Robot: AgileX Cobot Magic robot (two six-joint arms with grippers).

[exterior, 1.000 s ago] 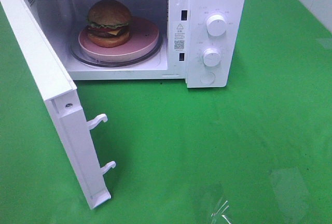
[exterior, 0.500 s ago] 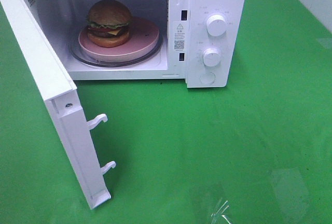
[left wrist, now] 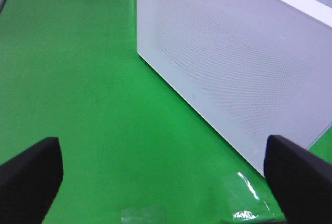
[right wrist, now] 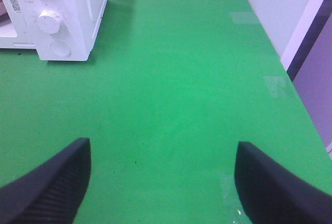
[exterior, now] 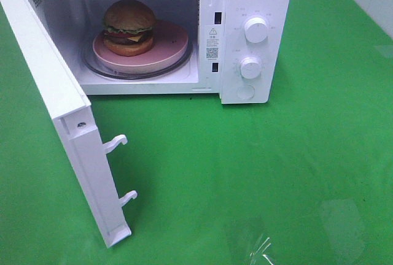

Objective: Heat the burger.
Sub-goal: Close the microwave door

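ROBOT KITCHEN TRIAL: The left gripper [left wrist: 163,182] stands with its 2 black fingers [left wrist: 31,177] spread wide and holding nothing, only the green table cover [left wrist: 78,79] lying between them. Ahead of the fingertips, beyond the finger on the robot's right, rises the perforated outer face of the swung-open microwave door [left wrist: 233,68], clear of both fingers. The right gripper [right wrist: 163,182] is likewise wide open and empty, its ribbed fingers [right wrist: 46,182] framing green cover. Well ahead of the finger on the robot's left sits the white microwave [right wrist: 78,22] with 2 knobs [right wrist: 50,21] and a round button [right wrist: 60,49]. Farthest from both sets of fingers, the burger [exterior: 129,27] rests on a pink plate [exterior: 172,47] atop the glass turntable [exterior: 187,59] inside the open oven — set toward the plate's hinge side.
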